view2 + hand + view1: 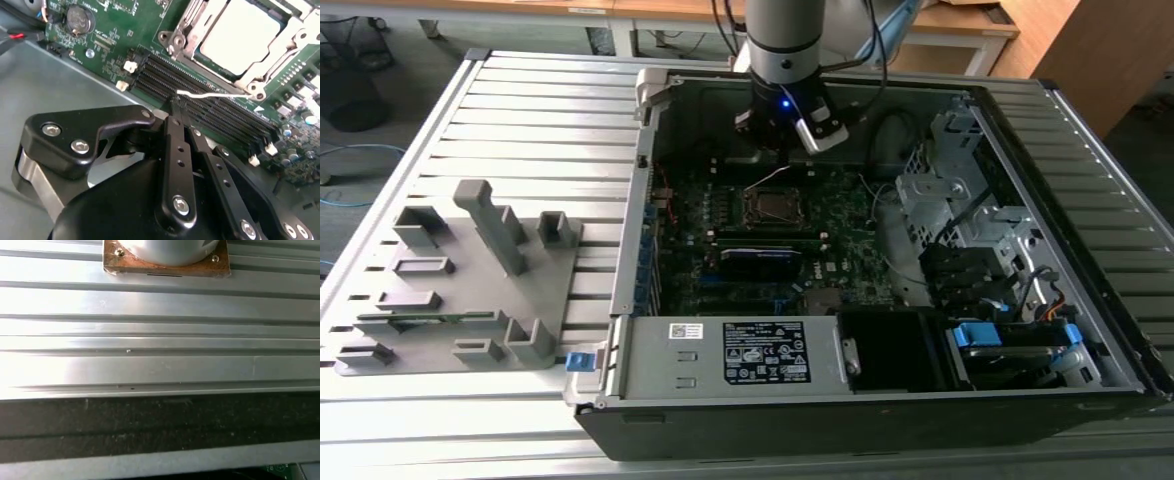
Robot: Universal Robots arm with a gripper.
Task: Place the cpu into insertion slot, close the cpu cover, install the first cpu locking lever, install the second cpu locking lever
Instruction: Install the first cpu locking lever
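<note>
The cpu (240,35) lies with its silver-grey top up inside the insertion slot (774,205) on the green board. The cpu cover (186,29), a silvery frame, lies flat around the chip. A thin bright locking lever (215,94) sticks out from the socket's corner over the memory slots. My gripper (175,102) has its black fingers (172,150) brought together, with the tips at the free end of that lever; the wire is not clamped between them. In the exterior view the gripper (779,160) hangs inside the open case just behind the socket.
The open computer case (630,300) lies on a slatted aluminium table (160,340). A labelled power supply box (747,355) fills its front, and drive cages (961,200) and cables line the exterior view's right. A grey fixture tray (454,290) sits at the left.
</note>
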